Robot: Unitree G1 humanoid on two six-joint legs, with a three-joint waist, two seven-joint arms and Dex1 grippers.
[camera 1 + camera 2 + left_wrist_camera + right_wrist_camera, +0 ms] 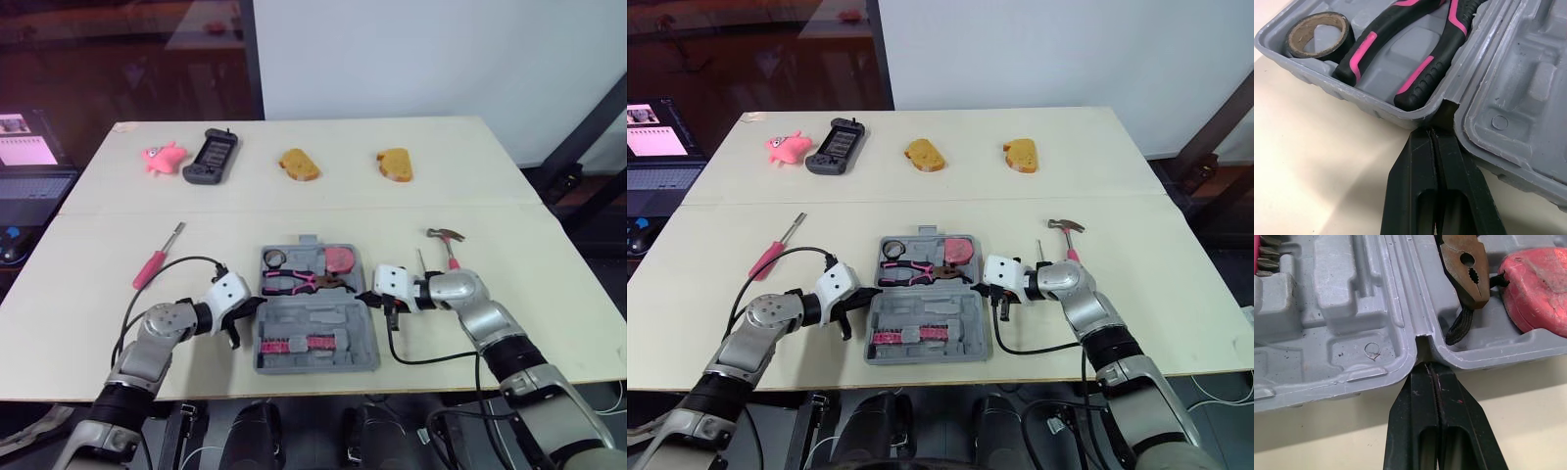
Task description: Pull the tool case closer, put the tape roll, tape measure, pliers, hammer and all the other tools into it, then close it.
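The grey tool case (318,315) lies open at the table's near middle. Its far half holds the tape roll (274,258), the pink-and-black pliers (299,283) and the pink tape measure (339,258). A row of bits (294,344) fills the near half. My left gripper (253,305) is shut, with its tips at the case's left hinge notch (1442,110). On the opposite side my right gripper (364,296) is shut at the right hinge notch (1422,345). The hammer (447,240) lies on the table right of the case. Left of the case lies the pink-handled screwdriver (155,258).
Along the far side of the table lie a pink toy (163,157), a black handheld device (211,157) and two bread pieces (299,164) (395,164). A laptop (24,147) stands beyond the table's left edge. Cables trail from both wrists over the table.
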